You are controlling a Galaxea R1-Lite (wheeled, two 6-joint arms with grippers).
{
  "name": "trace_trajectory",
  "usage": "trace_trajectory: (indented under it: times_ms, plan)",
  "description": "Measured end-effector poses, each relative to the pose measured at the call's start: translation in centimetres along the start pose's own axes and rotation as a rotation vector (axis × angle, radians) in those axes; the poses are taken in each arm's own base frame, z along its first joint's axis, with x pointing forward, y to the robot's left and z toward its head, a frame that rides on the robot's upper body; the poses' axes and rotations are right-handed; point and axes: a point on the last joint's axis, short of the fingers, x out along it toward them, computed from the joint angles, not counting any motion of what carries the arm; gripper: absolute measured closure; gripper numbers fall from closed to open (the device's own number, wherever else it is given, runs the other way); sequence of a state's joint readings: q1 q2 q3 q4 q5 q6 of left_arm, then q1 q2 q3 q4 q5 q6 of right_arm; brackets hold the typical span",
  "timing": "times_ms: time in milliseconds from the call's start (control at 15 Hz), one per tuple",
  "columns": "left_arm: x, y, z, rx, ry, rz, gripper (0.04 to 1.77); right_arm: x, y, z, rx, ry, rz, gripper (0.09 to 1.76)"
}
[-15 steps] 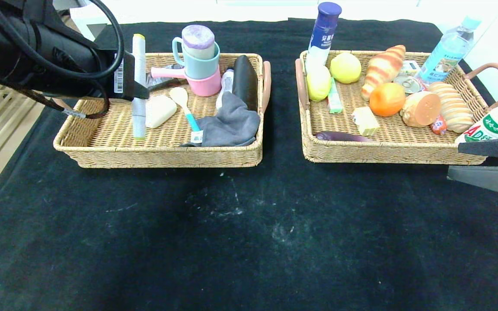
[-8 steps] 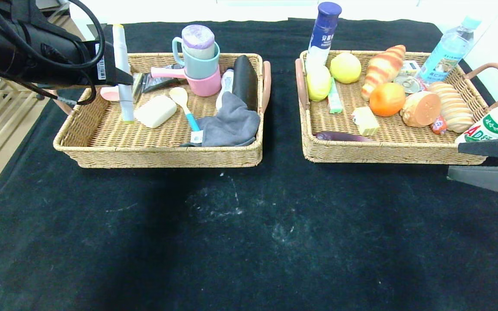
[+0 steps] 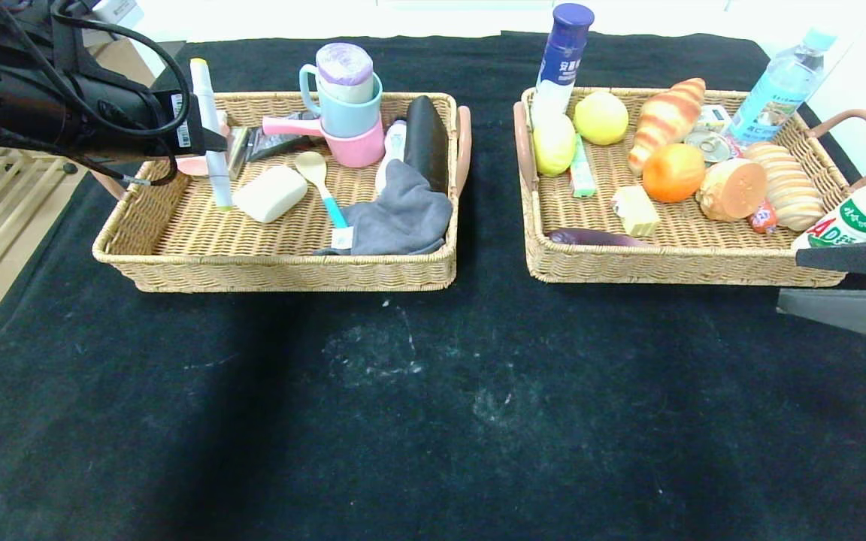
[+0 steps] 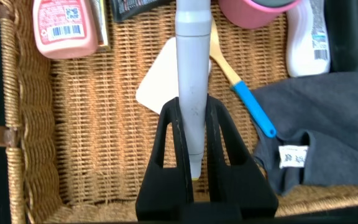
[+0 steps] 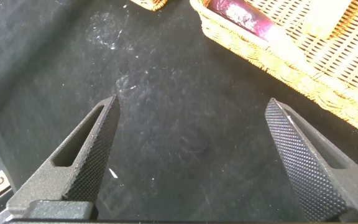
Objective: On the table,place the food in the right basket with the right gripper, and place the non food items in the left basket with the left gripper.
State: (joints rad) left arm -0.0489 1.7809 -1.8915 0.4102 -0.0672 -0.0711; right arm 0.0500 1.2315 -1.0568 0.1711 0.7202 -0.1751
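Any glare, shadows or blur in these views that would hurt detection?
Head view: the strip beyond the black cloth is blown out white, and a broad dark shadow falls on the cloth below the left basket. Left wrist view: the marker is sharp, its lower end visible between the left gripper fingers. Right wrist view: the right gripper is sharp, but the right basket rim is soft and overexposed.

Two baskets sit side by side on the counter (image 3: 433, 391). Left basket (image 3: 275, 274): stacked cups (image 3: 346, 105) at rear, spoon (image 3: 320, 184) centre, cloth (image 3: 403, 218) front right, marker (image 3: 207, 128) upright over the left part. Right basket (image 3: 673, 267): croissant (image 3: 666, 116) at rear, orange (image 3: 672, 173) centre. A bottle (image 3: 562, 60) stands in its left rear corner.
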Motion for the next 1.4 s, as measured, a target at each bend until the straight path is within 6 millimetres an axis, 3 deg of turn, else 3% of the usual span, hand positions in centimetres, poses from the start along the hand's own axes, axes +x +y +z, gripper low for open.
trace_trajectory:
  times_ms: [400, 667, 867, 1067, 1400]
  plan:
    - [1.1, 0.4, -0.3, -0.006, 0.011, 0.008, 1.56, 0.0, 0.0, 0.0, 0.001, 0.0, 0.0, 0.14]
    - [1.2, 0.4, -0.5, -0.008, 0.017, 0.007, 1.02, 0.0, 0.0, 0.0, 0.002, 0.001, 0.0, 0.14]
    - [1.3, 0.4, -0.6, -0.008, 0.022, 0.008, 0.73, 0.1, -0.1, 0.0, 0.003, 0.003, 0.001, 0.14]
    - [1.3, 0.4, -0.6, -0.008, 0.025, 0.009, 0.52, 0.1, -0.1, 0.0, 0.004, 0.003, 0.001, 0.14]
    - [1.3, 0.4, -0.7, -0.008, 0.029, 0.007, 0.33, 0.1, -0.1, 0.0, 0.003, 0.002, -0.001, 0.14]
